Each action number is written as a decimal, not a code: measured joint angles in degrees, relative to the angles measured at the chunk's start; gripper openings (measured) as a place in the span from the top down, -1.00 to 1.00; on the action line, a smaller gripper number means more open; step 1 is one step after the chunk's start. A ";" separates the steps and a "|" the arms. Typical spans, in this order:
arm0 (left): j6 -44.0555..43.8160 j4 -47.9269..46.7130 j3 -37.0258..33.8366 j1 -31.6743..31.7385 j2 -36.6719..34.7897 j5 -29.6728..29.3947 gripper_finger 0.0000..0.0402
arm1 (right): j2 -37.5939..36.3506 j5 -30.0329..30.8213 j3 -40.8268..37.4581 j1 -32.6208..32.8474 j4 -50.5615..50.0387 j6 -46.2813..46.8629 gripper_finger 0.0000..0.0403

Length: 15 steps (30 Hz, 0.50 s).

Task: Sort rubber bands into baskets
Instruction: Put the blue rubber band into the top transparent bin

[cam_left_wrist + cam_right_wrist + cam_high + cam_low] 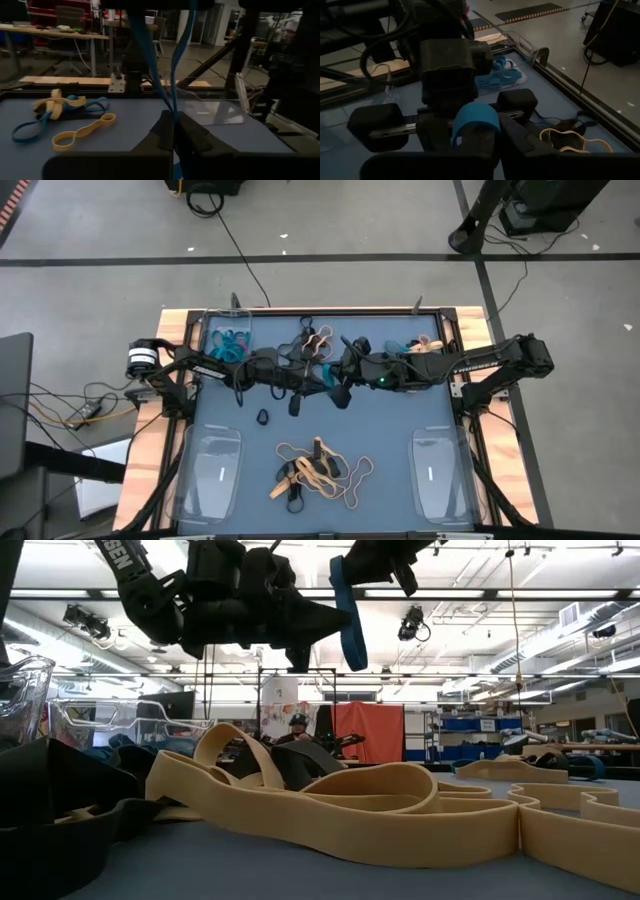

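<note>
A blue rubber band [347,620] hangs in the air over the table's middle between my two grippers. My right gripper [352,558] is shut on its upper end. My left gripper [174,135] stands lower, coming level from the table's left, and is shut on the band farther down. Three clear baskets stand at the corners. The far-left basket [225,340] holds blue bands, and tan and blue ones lie on the mat at the far right. The near-left basket [210,470] and the near-right basket [440,472] show nothing inside. A pile of tan and black bands [315,470] lies on the mat near the front. My left gripper pinches the hanging blue band's strands [173,112] between its two fingers, level from the table's left and across the strands. The band runs straight up from the fingers, clear of the table. My right gripper holds the band's upper loop [474,121], which arches over between its fingers. It comes from the table's right, slanting down. The band hangs below it [350,640], lifted clear.
A small black band [263,417] lies alone left of centre. More tan and black bands [315,340] lie at the far middle. The wooden table frame [150,450] borders the blue mat. Both arms cross the far half.
</note>
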 joint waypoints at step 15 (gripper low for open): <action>-6.98 -9.69 -1.02 3.40 -8.47 -4.43 0.98 | -0.27 13.43 0.02 -2.16 -13.55 -4.63 0.44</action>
